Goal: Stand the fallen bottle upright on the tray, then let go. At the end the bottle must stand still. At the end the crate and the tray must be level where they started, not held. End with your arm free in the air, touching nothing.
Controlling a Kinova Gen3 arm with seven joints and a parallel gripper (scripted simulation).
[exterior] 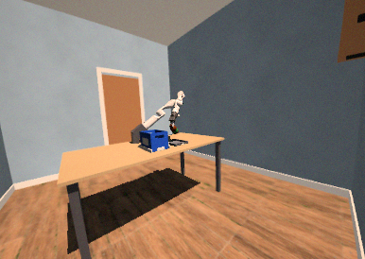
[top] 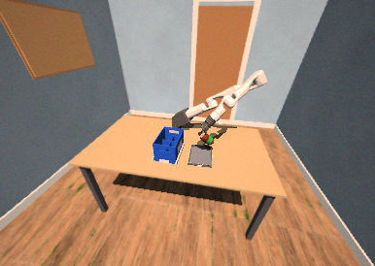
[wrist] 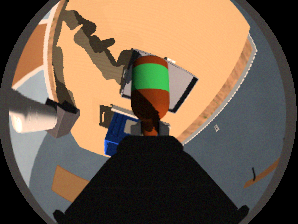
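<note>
A: What does the gripper (top: 203,132) (exterior: 172,126) (wrist: 149,125) hold?
B: Its two fingers are pinched on the neck of the bottle (top: 208,139) (exterior: 175,129) (wrist: 150,85), a brown body with a green band. The bottle is raised above the surface (top: 120,141) (exterior: 112,158) (wrist: 200,30), at the far edge of the tray (top: 200,156) (exterior: 179,142) (wrist: 184,87) in the top view.

A: Why grasp it by the neck?
B: The neck is narrow enough for the fingers, and this grip leaves the base free to meet the tray first.

A: Is the bottle upright?
B: No. The top view shows it tilted, its broad end pointing down and to the right. It presumably needs turning to vertical before it is lowered.

A: Where is the crate (top: 168,146) (exterior: 154,140) (wrist: 116,134)?
B: Left of the tray in the top view, upright and apart from it. It appears level, as does the tray; neither is held.

A: What remains?
B: Probably centring over the tray, righting, a gentle descent and release. A base set down at a slant could rock the bottle over or push the tray.
</note>
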